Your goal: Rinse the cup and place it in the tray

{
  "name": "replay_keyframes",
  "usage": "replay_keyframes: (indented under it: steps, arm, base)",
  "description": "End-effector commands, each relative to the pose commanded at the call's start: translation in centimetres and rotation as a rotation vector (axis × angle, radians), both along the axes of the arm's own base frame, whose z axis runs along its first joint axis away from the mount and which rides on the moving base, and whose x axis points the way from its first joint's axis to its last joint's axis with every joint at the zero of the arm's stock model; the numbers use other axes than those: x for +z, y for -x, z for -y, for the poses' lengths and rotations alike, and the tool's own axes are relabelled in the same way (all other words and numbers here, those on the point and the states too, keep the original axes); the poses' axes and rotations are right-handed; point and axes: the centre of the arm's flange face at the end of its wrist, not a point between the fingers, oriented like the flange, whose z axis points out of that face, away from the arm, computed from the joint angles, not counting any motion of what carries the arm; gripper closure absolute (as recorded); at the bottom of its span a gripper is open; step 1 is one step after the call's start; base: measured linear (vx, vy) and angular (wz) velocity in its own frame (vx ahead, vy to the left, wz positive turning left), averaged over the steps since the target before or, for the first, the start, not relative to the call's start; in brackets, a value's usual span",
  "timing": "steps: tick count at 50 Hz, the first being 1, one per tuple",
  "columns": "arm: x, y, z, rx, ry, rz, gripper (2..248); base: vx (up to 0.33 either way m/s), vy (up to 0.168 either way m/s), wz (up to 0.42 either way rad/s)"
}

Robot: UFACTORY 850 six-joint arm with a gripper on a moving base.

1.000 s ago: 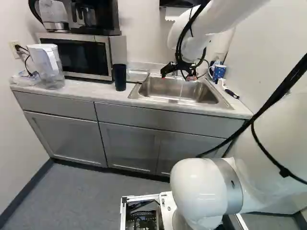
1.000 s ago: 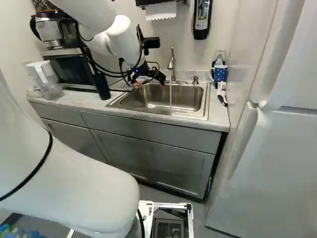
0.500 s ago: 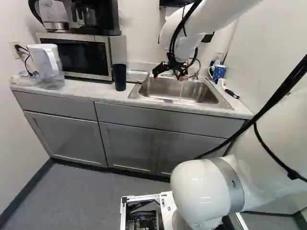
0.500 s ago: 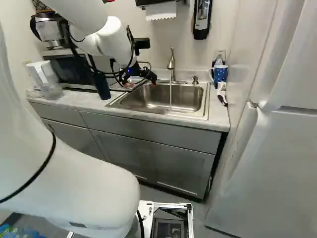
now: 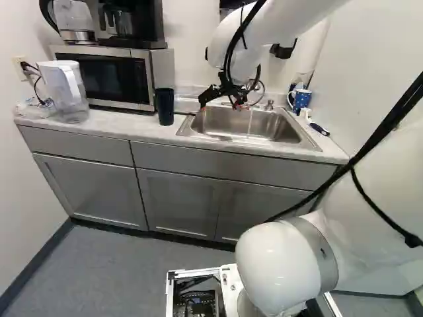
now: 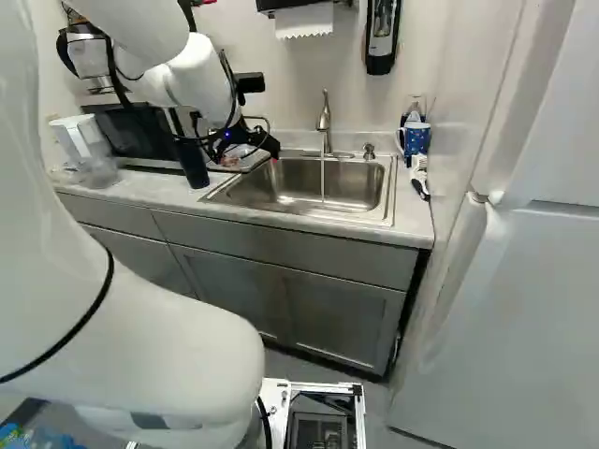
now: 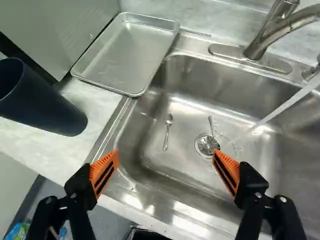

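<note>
Left base view, items from left to right. Item: one clear pitcher [image 5: 68,92], on the bench [image 5: 125,125] beside the microwave [image 5: 109,78]; unaltered. Item: one dark tall cup [image 5: 165,107], upright on the bench between microwave and sink [image 5: 218,122]; position unchanged; taken to be the cup of the task, ungrasped and apparently still to be rinsed. Item: one shallow metal tray [image 7: 125,55], behind the cup, its near corner at the sink's rim; nothing in it; the intended final place. Item: one end effector [image 7: 165,155], released, orange pads well apart, nothing between them. Principal change: it has travelled leftward from nearer the tap and now hangs above the left part of the sink; the base has not moved. The shift reads as an approach to the cup, which stands beside it, outside its span; a further move left and a turn about the cup's wall would likely come next, with some risk of knocking it over. Item: one spoon [image 7: 168,131], on the sink floor, with a second utensil [image 7: 211,126] by the drain. Item: one tap [image 6: 325,122], water running, as before; rinsing can presumably follow directly upon the grasp. Item: one spotted blue mug [image 6: 416,138], right of the sink, undisturbed.
</note>
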Motion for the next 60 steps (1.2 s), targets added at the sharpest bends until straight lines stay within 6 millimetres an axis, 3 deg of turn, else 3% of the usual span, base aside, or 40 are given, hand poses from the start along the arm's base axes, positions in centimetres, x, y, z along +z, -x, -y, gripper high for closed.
replay_keyframes:
  steps: [60]
  arm:
    - [0.2,-0.8,-9.8,0.213,0.002,-0.007,3]
  base:
    - [0.0,0.0,0.0]
